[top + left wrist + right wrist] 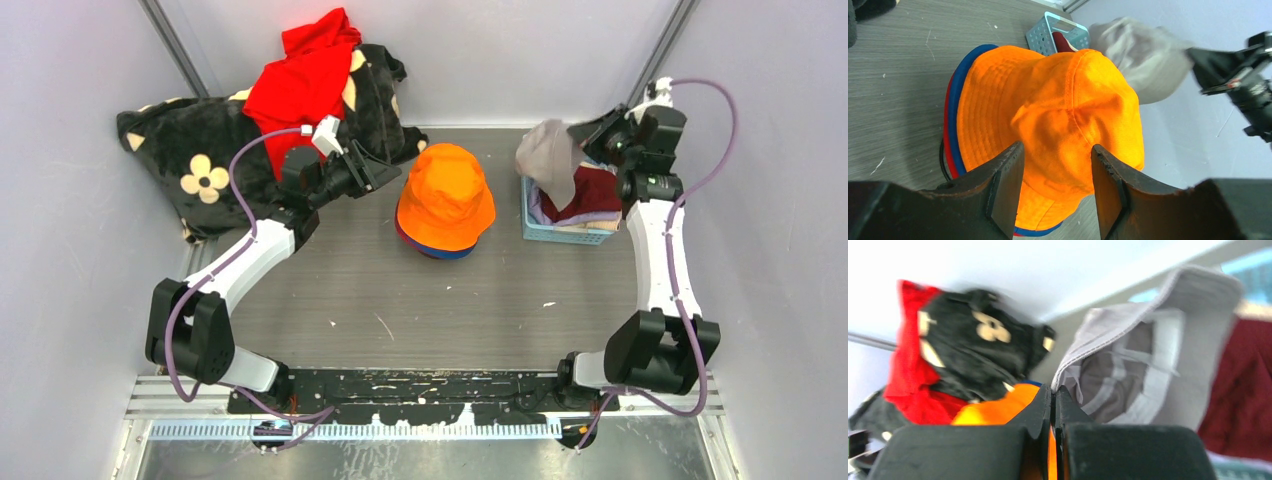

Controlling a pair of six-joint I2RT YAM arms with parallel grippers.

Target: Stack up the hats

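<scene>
An orange hat [445, 195] tops a stack on the table, with blue [448, 253] and red brims showing under it; the stack also shows in the left wrist view [1048, 115]. My left gripper [385, 165] is open and empty, just left of the stack, its fingers [1008, 185] apart in front of the orange crown. My right gripper [585, 133] is shut on the brim of a grey hat [552, 160], held hanging above the blue basket [560, 232]; its inside shows in the right wrist view [1148, 360]. A maroon hat [592, 195] and a cream one lie in the basket.
A black blanket with cream flowers [190, 165] and a bright red garment [300, 85] lie at the back left, close behind my left arm. Grey walls close in the table at the back and sides.
</scene>
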